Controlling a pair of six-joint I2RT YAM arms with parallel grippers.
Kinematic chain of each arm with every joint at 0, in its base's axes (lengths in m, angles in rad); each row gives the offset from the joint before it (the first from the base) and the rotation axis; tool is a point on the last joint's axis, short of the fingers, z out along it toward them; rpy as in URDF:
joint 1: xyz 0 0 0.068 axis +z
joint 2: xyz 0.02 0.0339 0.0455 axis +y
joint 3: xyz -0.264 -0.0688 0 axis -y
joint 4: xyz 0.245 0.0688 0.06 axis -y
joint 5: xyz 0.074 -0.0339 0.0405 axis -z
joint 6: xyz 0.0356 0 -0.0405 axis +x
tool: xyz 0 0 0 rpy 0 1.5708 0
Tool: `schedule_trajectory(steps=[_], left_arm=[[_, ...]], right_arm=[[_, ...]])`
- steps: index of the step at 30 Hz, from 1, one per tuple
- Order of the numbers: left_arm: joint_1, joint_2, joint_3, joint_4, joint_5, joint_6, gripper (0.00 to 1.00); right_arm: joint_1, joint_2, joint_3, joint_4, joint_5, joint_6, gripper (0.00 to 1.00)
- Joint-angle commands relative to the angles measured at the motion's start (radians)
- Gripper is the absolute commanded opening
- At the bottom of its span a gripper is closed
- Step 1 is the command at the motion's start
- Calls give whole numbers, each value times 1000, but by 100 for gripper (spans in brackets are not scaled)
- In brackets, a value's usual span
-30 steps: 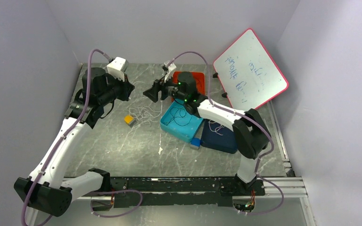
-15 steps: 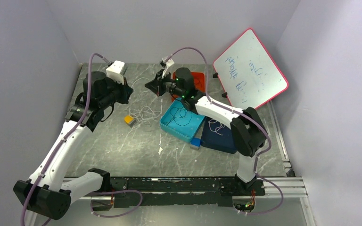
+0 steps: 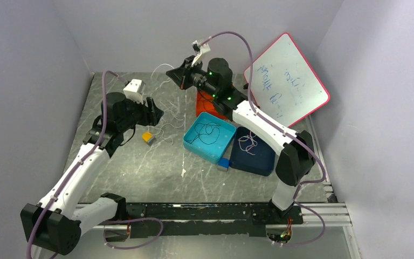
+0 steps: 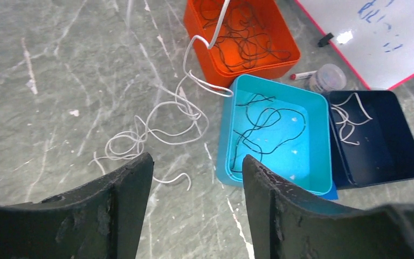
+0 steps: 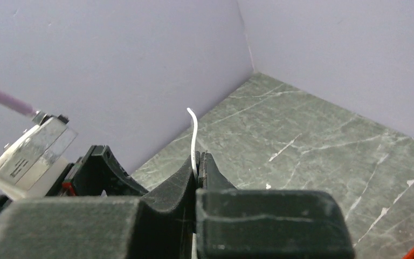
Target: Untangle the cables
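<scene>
A loose tangle of white cables (image 4: 159, 127) lies on the grey table left of the bins, also seen from above (image 3: 168, 125). One white cable (image 5: 194, 135) rises from it, and my right gripper (image 5: 199, 159) is shut on it. That gripper (image 3: 176, 76) hangs high near the back wall. My left gripper (image 4: 197, 164) is open and holds nothing, hovering just near of the tangle (image 3: 154, 111). Black cables lie in the orange bin (image 4: 259, 69) and the teal bin (image 4: 226, 140). White cables lie in the navy bin (image 4: 388, 156).
A red-framed whiteboard (image 3: 285, 78) leans at the back right. A yellow block (image 3: 148, 137) sits by the tangle and a blue block (image 3: 223, 163) by the teal bin's near corner. A marker (image 4: 304, 75) and a small jar (image 4: 328, 78) lie behind the bins.
My right gripper shut on the white cable and lifted it up and back. My left gripper opened and swung down towards the tangle.
</scene>
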Motion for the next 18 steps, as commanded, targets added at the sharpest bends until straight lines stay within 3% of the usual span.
schedule_trajectory(steps=[1,9,18], left_arm=[[7,-36,-58,175,95,-60,68],[8,-21,-107,341,85,-68,74],[7,100,-132,541,118,-106,77]], right_arm=[[4,-22,46,-104,68,62,0],[3,-40,96,-149,73,137,0],[3,-59,134,-160,28,186,0]])
